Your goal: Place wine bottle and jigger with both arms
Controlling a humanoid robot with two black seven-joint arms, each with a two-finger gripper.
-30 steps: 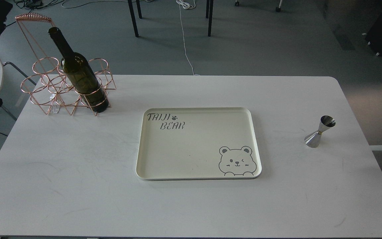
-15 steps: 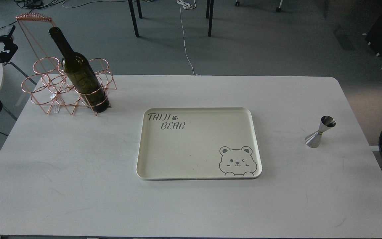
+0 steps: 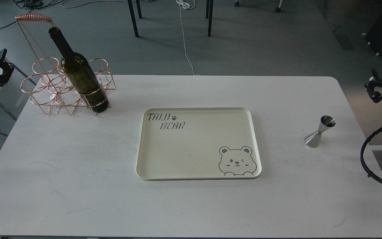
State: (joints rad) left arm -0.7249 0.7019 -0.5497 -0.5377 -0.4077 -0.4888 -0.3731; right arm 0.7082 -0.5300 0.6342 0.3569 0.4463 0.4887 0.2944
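Observation:
The wine bottle (image 3: 78, 73), dark olive-green and without a label, stands tilted in the front right ring of a copper wire rack (image 3: 50, 83) at the table's back left. The jigger (image 3: 319, 131), a small silver double cone, stands upright on the table at the right. My left gripper (image 3: 2, 64) is at the left edge, beyond the table and left of the rack, with its fingers apart and empty. My right gripper (image 3: 374, 87) is at the right edge, off the table, up and right of the jigger. It is dark and its fingers are hard to tell apart.
A cream tray (image 3: 144, 166) with a bear drawing and "TAIJI BEAR" lettering lies in the middle of the white table (image 3: 78, 186). Black cable hoses (image 3: 365, 159) hang at the right edge. Chair legs and cords are on the floor behind.
Both arms have come further into view. The left gripper moved down toward the rack's level. The right gripper moved down and inward toward the table's right edge. Bottle, jigger and tray have not moved.

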